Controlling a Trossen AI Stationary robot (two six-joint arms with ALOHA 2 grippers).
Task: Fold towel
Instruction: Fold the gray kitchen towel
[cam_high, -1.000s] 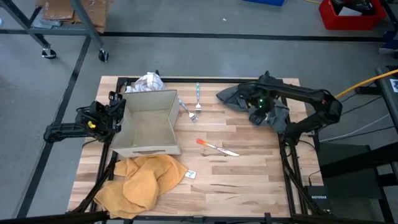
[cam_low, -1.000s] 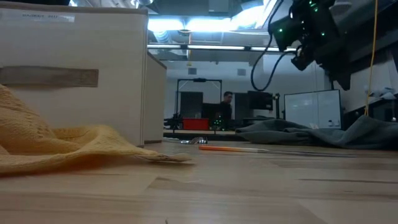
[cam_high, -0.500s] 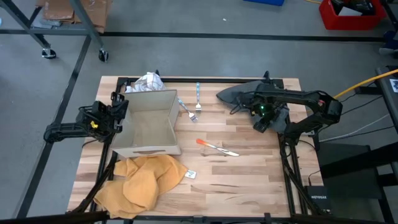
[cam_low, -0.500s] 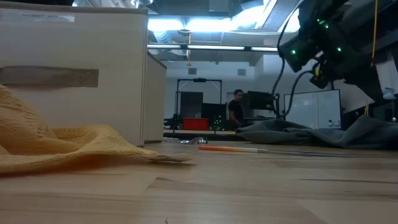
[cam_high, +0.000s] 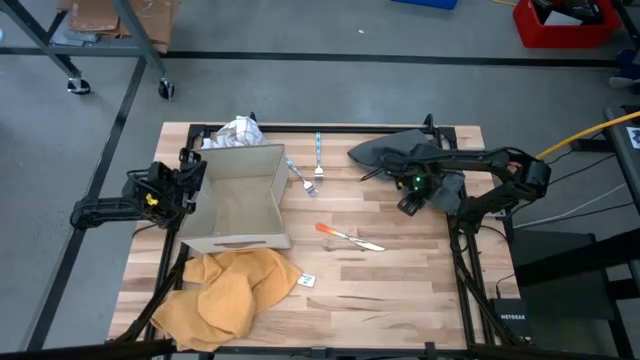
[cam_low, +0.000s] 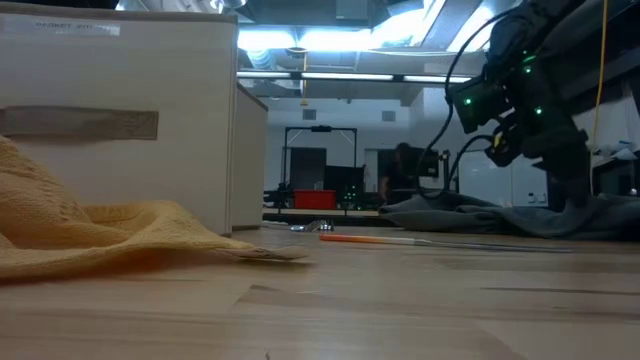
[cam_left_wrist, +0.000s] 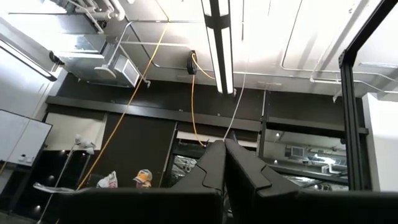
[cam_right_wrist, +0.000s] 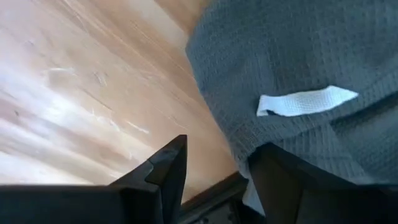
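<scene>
A grey waffle-weave towel is lying crumpled at about two o'clock on the tabletop, the right tool hovering over its near edge with jaws parted and nothing in them. Soft, limp and light, the cloth will likely sag unless pinched at a corner or hem. Only the right wrist view is showing its white label. The left tool is waiting, jaws together, at nine o'clock.

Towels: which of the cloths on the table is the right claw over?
The grey towel at the far right, under the open right claw. The yellow towel lies near-left; the white cloth sits behind the box.
</scene>
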